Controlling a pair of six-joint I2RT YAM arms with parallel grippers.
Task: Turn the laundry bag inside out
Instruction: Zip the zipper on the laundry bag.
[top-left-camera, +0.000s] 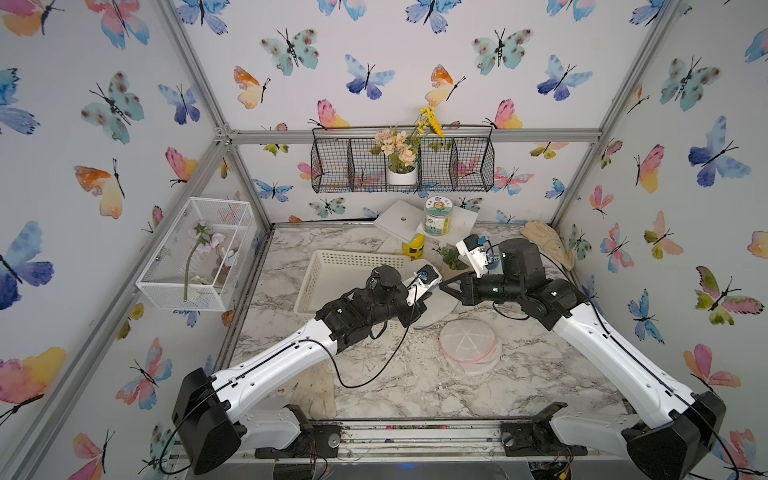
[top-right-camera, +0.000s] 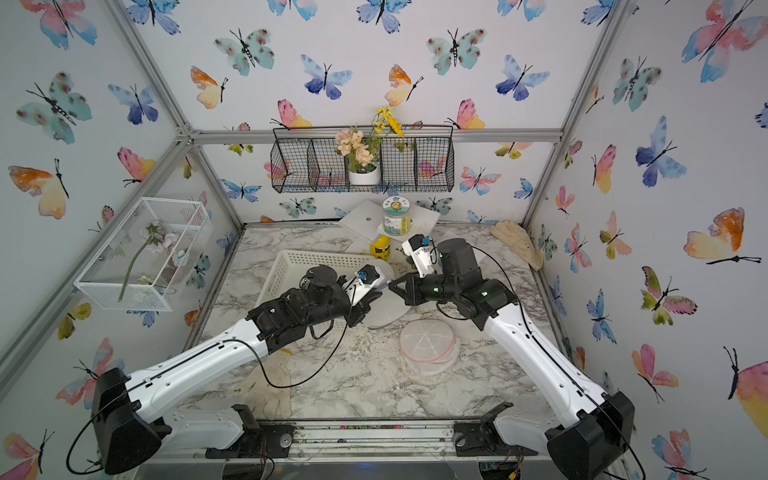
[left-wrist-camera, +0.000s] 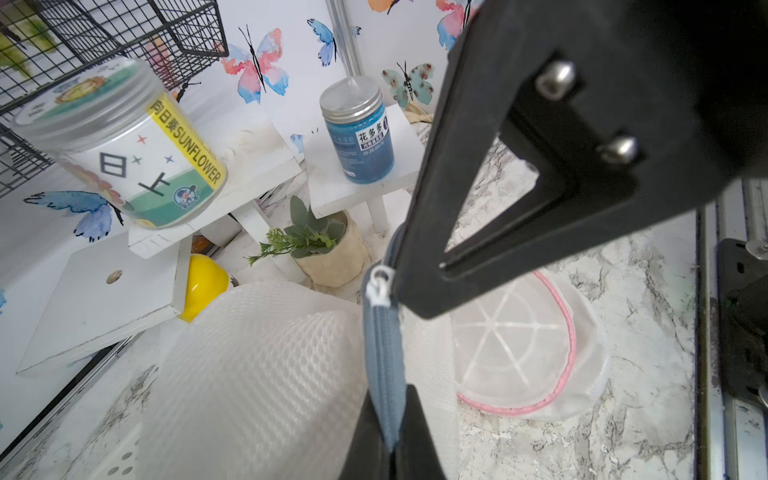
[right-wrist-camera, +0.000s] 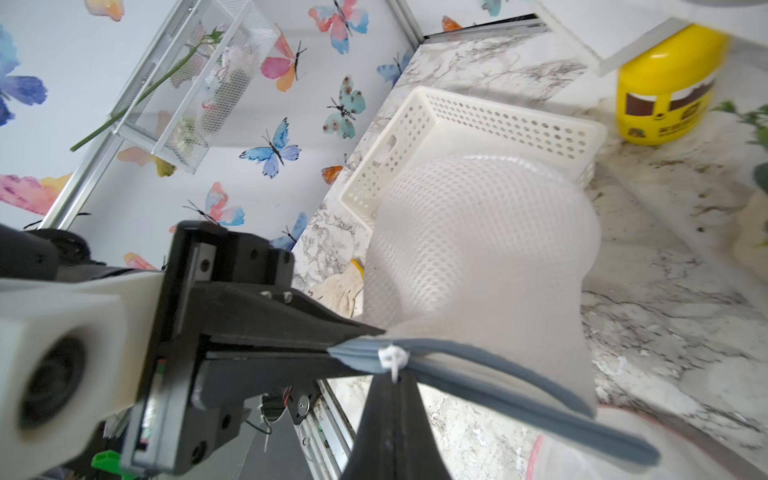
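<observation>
2 arms angled inward, tips almost meeting above mid-table. Left arm (top-left-camera: 291, 353): stretched forward past the white perforated basket (top-left-camera: 357, 255), wrist about level; left gripper (left-wrist-camera: 392, 436) pinched tight on the grey zipper band (left-wrist-camera: 384, 345) of the white mesh laundry bag (left-wrist-camera: 257, 374). Bag bulging out below both tips, beside the basket. Right arm (top-left-camera: 602, 345): elbow bent, forearm pointing leftward; right gripper (right-wrist-camera: 390, 395) clamped on the same band at the white slider (right-wrist-camera: 392, 357). Pink-trimmed mesh bag (top-left-camera: 469, 345) flat on the marble tabletop (top-left-camera: 374, 374), nearer the right arm.
</observation>
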